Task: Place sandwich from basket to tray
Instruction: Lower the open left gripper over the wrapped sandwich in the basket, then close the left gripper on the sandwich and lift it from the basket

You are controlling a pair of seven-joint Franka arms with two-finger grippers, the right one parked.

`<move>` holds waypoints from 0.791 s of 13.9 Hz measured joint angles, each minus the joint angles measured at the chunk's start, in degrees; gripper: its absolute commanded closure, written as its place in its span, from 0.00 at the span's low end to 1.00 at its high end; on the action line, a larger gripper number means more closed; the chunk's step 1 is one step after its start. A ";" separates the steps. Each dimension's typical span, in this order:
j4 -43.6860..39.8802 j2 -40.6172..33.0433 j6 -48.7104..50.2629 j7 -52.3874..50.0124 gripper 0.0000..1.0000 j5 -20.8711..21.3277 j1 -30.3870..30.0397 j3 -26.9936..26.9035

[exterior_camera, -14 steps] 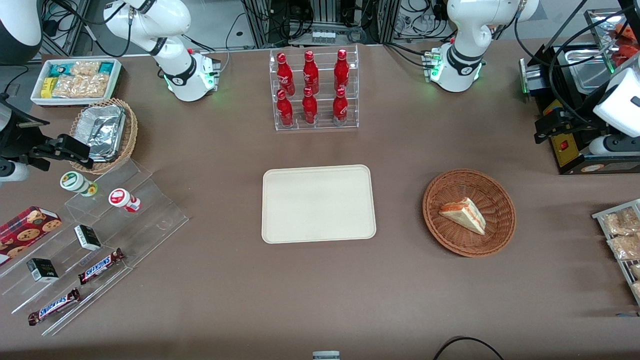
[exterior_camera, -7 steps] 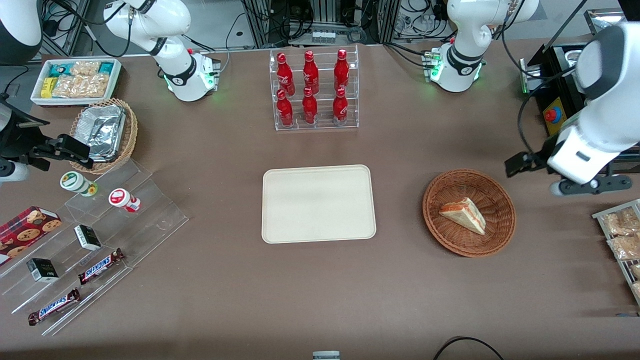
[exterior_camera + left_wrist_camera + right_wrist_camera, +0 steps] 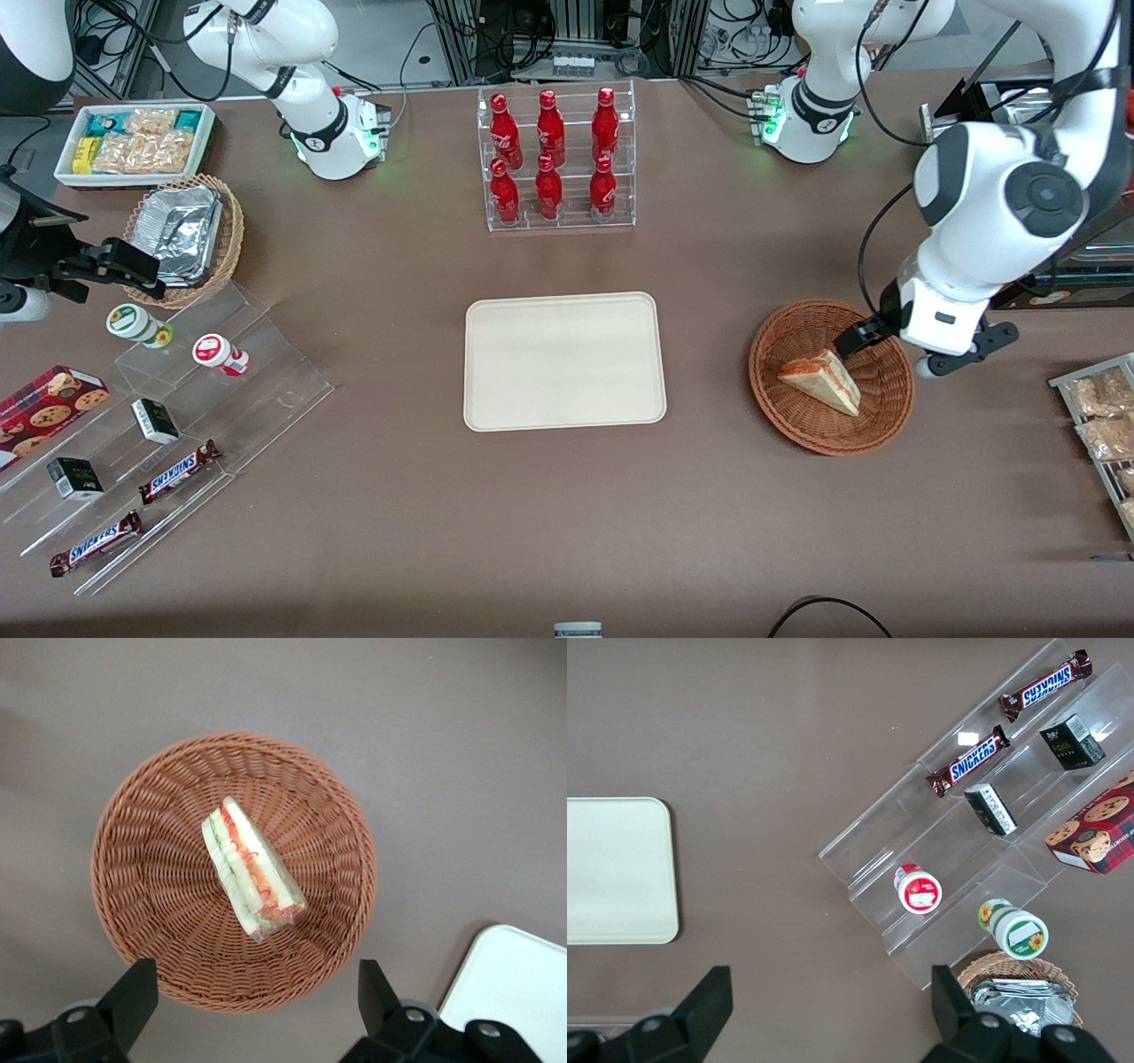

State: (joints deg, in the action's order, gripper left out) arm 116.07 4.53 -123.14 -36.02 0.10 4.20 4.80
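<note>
— Where is the small triangular wedge of white bread, the sandwich (image 3: 821,379), and which way does it point?

— It lies flat in the round, reddish-brown woven wicker basket (image 3: 797,425), roughly at its middle. In the front view its long axis runs diagonally: the blunt end aims toward the flat cream-beige rectangular tray (image 3: 564,361), the narrow tip toward the front camera. Its cut face shows red-orange and green filling layers (image 3: 251,870), and it looks wrapped in clear film.

— And the left arm's black two-finger gripper (image 3: 252,992)?

— It hangs above the basket's rim, on the side toward the working arm's end of the brown cloth-covered surface (image 3: 567,532). Its fingers (image 3: 133,997) are spread wide apart, holding nothing. The tray's smooth, round-cornered face lies bare, well apart from the basket.
</note>
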 measured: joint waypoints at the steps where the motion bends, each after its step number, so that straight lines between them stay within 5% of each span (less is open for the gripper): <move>1: 1.71 0.01 -2.32 -2.48 0.00 0.00 -0.01 -0.02; 11: 9.83 4.52 -17.25 -19.52 0.00 0.00 -0.01 -0.03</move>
State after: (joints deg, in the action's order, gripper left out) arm 125.90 9.05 -140.39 -55.54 0.10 4.19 4.76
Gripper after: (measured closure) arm 0.000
